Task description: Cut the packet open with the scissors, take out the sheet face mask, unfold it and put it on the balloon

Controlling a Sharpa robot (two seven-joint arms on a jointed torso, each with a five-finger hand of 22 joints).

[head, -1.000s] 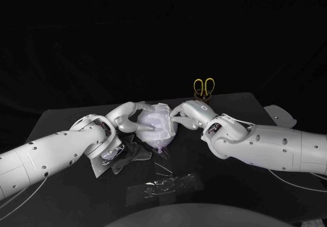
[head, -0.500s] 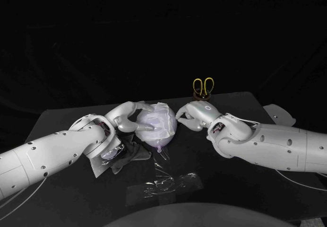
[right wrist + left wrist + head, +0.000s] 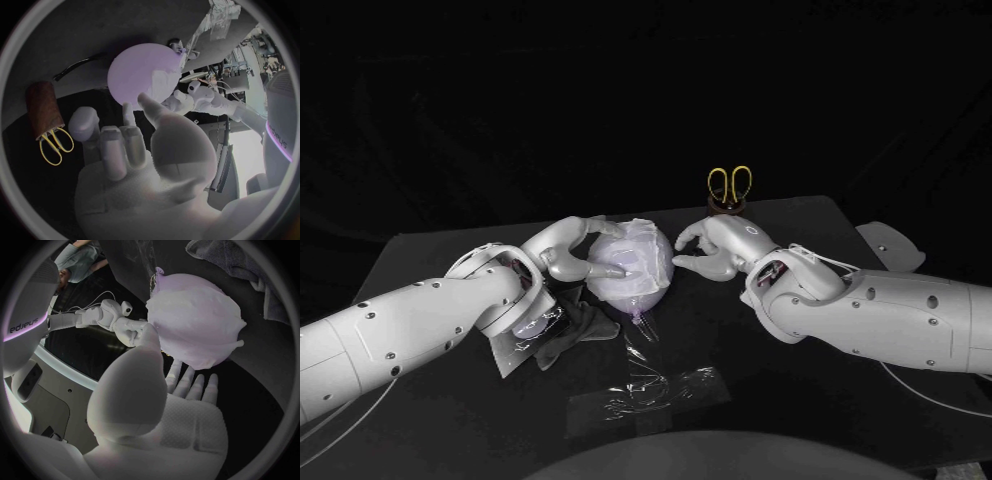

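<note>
On the black table (image 3: 459, 420), the left hand (image 3: 571, 252) cups the lilac balloon (image 3: 636, 292) at mid-table, fingers spread against it; whether it actually grips is unclear. The right hand (image 3: 711, 245) hovers just beside it, fingers apart and empty. The sheet face mask (image 3: 635, 245) drapes the balloon. The packet (image 3: 653, 388) lies cut open nearby and the scissors (image 3: 730, 184) stand parked, so only smoothing appears left.

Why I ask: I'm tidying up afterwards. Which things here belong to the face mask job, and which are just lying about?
Belong to the job: balloon, sheet face mask draped on it, scissors, clear packet.
Lying about: dark cloth, brown holder under the scissors, pale object.
</note>
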